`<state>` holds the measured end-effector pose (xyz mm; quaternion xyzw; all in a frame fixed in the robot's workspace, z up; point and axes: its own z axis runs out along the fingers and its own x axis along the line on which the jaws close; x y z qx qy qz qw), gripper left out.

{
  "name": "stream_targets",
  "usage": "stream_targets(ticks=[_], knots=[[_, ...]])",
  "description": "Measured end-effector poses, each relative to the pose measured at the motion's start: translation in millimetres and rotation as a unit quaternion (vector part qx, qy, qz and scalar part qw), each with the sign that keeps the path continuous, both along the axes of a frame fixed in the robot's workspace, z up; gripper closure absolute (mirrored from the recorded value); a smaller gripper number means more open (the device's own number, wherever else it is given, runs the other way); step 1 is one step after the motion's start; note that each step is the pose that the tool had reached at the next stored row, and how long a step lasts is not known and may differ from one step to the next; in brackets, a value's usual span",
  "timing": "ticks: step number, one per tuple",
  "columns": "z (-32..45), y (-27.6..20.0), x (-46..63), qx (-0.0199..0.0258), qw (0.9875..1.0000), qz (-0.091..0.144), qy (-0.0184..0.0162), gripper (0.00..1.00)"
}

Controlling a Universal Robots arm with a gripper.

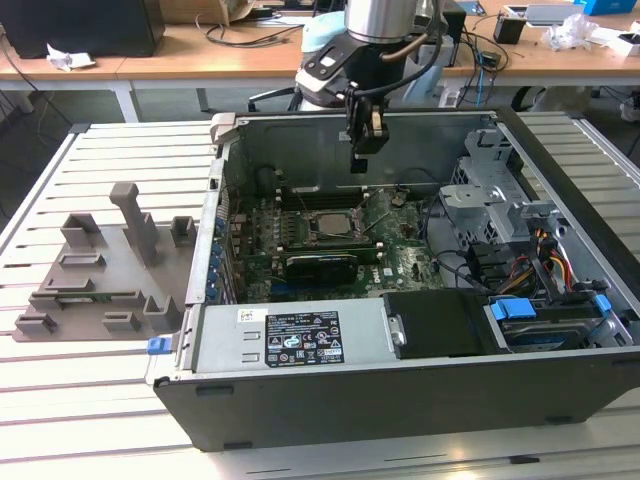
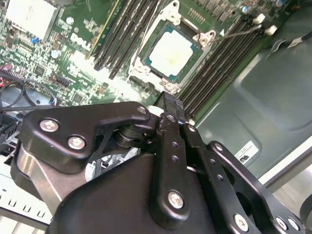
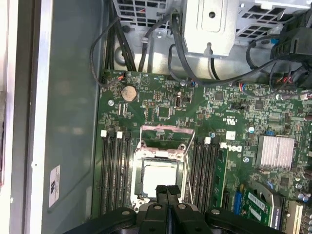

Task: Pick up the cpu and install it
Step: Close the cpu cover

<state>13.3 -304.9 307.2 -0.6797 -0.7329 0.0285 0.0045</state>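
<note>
The cpu (image 1: 328,225), a small square chip with a silvery top, lies flat inside the dark socket frame on the green motherboard (image 1: 400,262) of the open computer case. In the second wrist view the cpu (image 2: 170,52) sits just beyond the black fingertips (image 2: 168,105). The first wrist view has the cpu (image 3: 157,176) directly ahead of my gripper (image 3: 166,191). My gripper (image 1: 365,142) hangs above the board, over the back of the case, a little toward the exterior view's right of the socket. Its fingers are pressed together with nothing between them.
A grey plastic fixture tray (image 1: 100,270) lies on the slatted table at the exterior view's left. The power supply (image 1: 300,340) spans the case front, and a drive cage (image 1: 490,190) with cables (image 1: 530,265) stands at the right. Memory slots (image 3: 114,170) flank the socket.
</note>
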Motion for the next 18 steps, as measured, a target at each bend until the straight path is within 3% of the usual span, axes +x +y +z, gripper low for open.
stream_targets(ticks=[8,11,18], knots=[[0.0,0.0,16.3,0.0000,1.0000,0.000,0.0001,0.89],[0.0,0.1,31.1,0.0000,1.0000,0.000,0.0005,0.89],[-0.1,0.2,49.0,0.0000,1.0000,0.000,0.0009,0.89]])
